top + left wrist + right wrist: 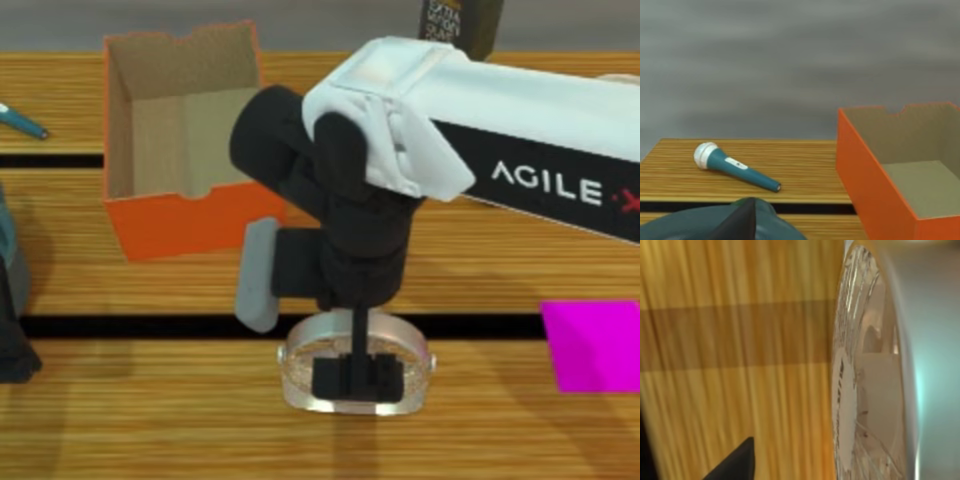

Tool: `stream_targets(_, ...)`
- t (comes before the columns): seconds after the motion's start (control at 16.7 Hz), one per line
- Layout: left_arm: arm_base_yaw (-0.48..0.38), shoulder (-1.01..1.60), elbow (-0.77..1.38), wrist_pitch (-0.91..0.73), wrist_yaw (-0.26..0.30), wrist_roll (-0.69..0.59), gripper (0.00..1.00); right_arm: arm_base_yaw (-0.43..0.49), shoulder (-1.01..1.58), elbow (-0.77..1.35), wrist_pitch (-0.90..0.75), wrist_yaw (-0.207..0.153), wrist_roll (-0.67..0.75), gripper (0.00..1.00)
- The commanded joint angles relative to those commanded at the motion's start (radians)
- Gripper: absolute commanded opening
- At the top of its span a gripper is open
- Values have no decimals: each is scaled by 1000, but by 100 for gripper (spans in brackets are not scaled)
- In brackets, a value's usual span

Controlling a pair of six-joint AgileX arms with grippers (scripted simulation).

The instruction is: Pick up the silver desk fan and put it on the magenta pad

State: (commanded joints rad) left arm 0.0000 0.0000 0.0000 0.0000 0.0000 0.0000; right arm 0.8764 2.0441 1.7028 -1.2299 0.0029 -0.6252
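Silver desk fan [356, 377] seen on worktop [150, 420] near front centre, not yet lifted; right tool [357, 378] lowered onto it, fingers straddling cage, clamp state cannot be told. Magenta pad [597, 345] bare at right edge. Left tool parked at left; lift and transfer left

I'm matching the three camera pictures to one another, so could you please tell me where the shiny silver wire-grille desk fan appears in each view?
Top view: the shiny silver wire-grille desk fan sits at the lower centre, under the right arm's tool.
Left wrist view: not in it.
Right wrist view: the fan fills the picture's right side, very close.
Shared landmark: the wooden table with its dark stripe appears in all three views.
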Motion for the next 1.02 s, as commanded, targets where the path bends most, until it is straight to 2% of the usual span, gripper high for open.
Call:
stream_targets(0.78,0,0,0,0,0,0,100,0,0,0,0,0,0,2)
stream_targets(1.02,0,0,0,0,0,0,100,0,0,0,0,0,0,0)
